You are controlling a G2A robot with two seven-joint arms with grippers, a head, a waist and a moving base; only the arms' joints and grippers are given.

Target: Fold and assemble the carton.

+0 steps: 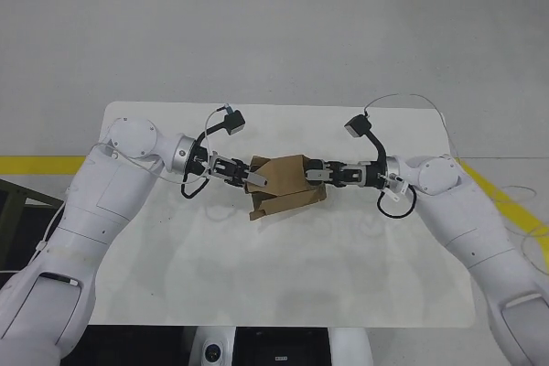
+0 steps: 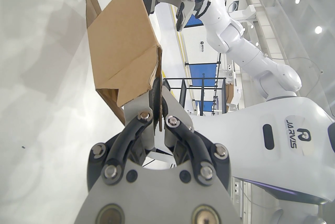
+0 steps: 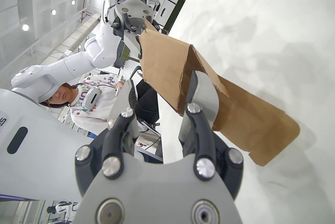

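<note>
Could slip or crease if tugged: carton [image 1: 284, 186] pinched by left jaws alone, right jaws spread, seemingly astride one side.

Carton [image 1: 288, 188]: matt brown corrugated cardboard. Table [image 1: 284, 274]: smooth white, matt. Fingers [image 3: 203, 94]: brushed grey metal.

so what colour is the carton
The carton is plain brown, clearest in the left wrist view.

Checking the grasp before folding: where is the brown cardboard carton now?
Top view: the brown cardboard carton is over the middle of the white table; the left gripper is shut on one end, the open right gripper straddles the opposite edge.
</note>
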